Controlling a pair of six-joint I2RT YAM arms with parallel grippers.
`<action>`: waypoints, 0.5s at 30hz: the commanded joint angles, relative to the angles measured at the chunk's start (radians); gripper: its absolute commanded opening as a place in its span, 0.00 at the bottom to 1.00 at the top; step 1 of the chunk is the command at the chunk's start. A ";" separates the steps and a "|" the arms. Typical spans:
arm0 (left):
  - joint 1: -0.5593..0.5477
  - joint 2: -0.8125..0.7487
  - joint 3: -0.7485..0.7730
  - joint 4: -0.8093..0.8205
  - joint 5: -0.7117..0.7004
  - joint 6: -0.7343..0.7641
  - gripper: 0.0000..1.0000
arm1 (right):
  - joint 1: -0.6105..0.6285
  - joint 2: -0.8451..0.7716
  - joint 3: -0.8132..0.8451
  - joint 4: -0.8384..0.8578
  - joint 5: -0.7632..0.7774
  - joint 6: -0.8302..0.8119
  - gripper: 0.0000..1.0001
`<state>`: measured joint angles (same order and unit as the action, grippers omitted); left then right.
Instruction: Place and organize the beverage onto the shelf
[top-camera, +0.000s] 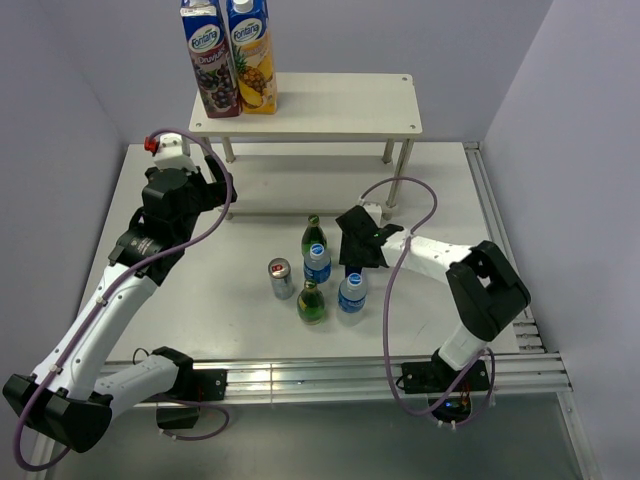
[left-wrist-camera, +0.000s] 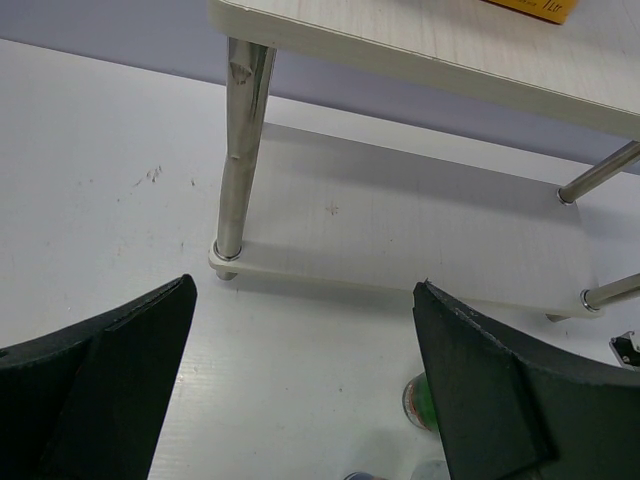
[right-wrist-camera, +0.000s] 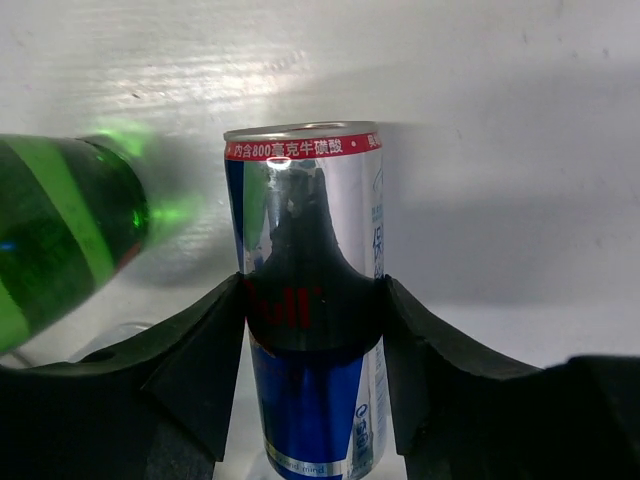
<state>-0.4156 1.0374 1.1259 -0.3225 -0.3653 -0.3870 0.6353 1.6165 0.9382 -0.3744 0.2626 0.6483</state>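
The white two-tier shelf (top-camera: 340, 105) stands at the back, with two juice cartons (top-camera: 228, 58) on its top left corner. On the table stand two green bottles (top-camera: 311, 302), two blue-capped water bottles (top-camera: 352, 292) and a silver can (top-camera: 281, 278). My right gripper (top-camera: 358, 242) hovers just right of them; in the right wrist view its fingers (right-wrist-camera: 200, 350) press both sides of a blue-and-silver energy drink can (right-wrist-camera: 310, 300). My left gripper (left-wrist-camera: 305, 330) is open and empty, in front of the shelf's left front post (left-wrist-camera: 238, 150).
A green bottle (right-wrist-camera: 60, 230) lies close on the left of the held can in the right wrist view. The shelf's lower board (left-wrist-camera: 420, 240) is bare where it shows. Walls close in the table on the left, back and right. Purple cables loop off both arms.
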 joint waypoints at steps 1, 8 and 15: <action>-0.002 -0.025 -0.002 0.016 -0.014 0.003 0.97 | 0.001 0.057 0.008 0.031 -0.031 -0.012 0.19; -0.003 -0.025 -0.003 0.017 -0.023 0.004 0.97 | 0.004 -0.088 0.025 -0.044 0.009 -0.030 0.00; -0.003 -0.023 0.000 0.014 -0.024 0.002 0.96 | 0.020 -0.391 0.243 -0.236 0.157 -0.074 0.00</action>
<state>-0.4156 1.0363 1.1259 -0.3225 -0.3725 -0.3870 0.6430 1.3731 1.0153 -0.5900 0.3107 0.6094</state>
